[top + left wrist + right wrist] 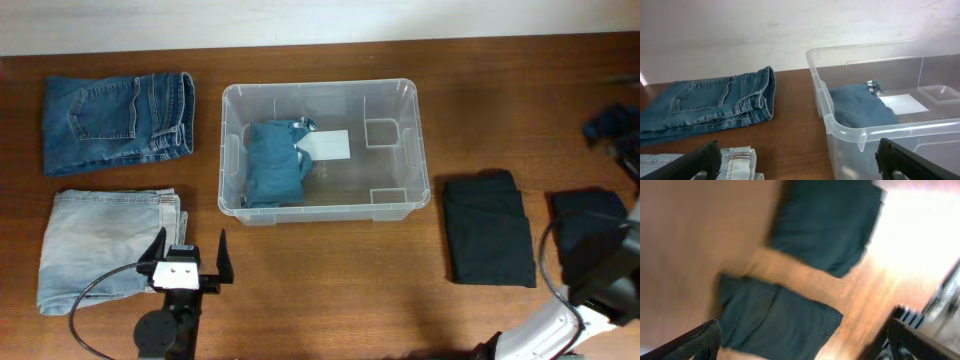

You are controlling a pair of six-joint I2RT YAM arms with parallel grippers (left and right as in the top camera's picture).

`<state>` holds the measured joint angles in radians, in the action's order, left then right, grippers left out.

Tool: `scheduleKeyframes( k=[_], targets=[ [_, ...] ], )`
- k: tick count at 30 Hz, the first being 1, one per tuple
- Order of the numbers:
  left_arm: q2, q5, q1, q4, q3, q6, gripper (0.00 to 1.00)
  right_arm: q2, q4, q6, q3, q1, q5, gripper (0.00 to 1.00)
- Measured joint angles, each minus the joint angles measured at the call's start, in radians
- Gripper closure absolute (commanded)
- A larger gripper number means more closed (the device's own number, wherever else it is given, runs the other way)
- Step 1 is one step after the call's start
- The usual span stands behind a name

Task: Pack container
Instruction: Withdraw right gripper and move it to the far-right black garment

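The brown wooden table (330, 300) is the biggest thing here. The container (320, 86) sits in the middle of it, toward the far edge. It is a see-through plastic box with round corners and a thick rim, and it has no lid on. You can see the wood right through its walls. Inside, on its left side, lies one folded blue-green piece of clothing (272, 165). The right side of the box has nothing in it.

Left of the box are folded dark blue jeans (115, 120), and nearer the front are folded light blue jeans (100, 245). Right of the box lie two folded black clothes (488, 240), side by side.

The left arm (165, 325) stands at the front edge and points toward the far side. The left gripper (192, 238) is partly over the light blue jeans. Its two fingers are spread wide and hold nothing.

The right arm (600, 290) is at the front right corner and looks blurry. The right gripper (805, 330) looks down at the black clothes. Its fingers are also far apart with nothing between them.

The smallest thing is the white label (325, 146) on the bottom of the box, just beside the blue-green clothing.
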<state>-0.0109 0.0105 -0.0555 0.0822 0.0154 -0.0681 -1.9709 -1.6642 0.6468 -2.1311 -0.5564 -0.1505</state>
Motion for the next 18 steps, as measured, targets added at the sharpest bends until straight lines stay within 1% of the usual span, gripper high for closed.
scheduleKeyframes(
  k=[4,7,12,18],
  targets=[
    [0.0,0.0,0.0,0.0,0.0,0.0,0.01,0.0,0.046,0.073,0.105,-0.135,0.034,0.01],
    [0.0,0.0,0.0,0.0,0.0,0.0,0.01,0.0,0.068,0.102,0.161,-0.208,0.053,0.01],
    [0.0,0.0,0.0,0.0,0.0,0.0,0.0,0.0,0.144,0.119,0.245,-0.28,0.074,0.01],
    [0.0,0.0,0.0,0.0,0.0,0.0,0.01,-0.001,0.277,0.128,0.376,-0.343,0.085,0.01]
  ],
)
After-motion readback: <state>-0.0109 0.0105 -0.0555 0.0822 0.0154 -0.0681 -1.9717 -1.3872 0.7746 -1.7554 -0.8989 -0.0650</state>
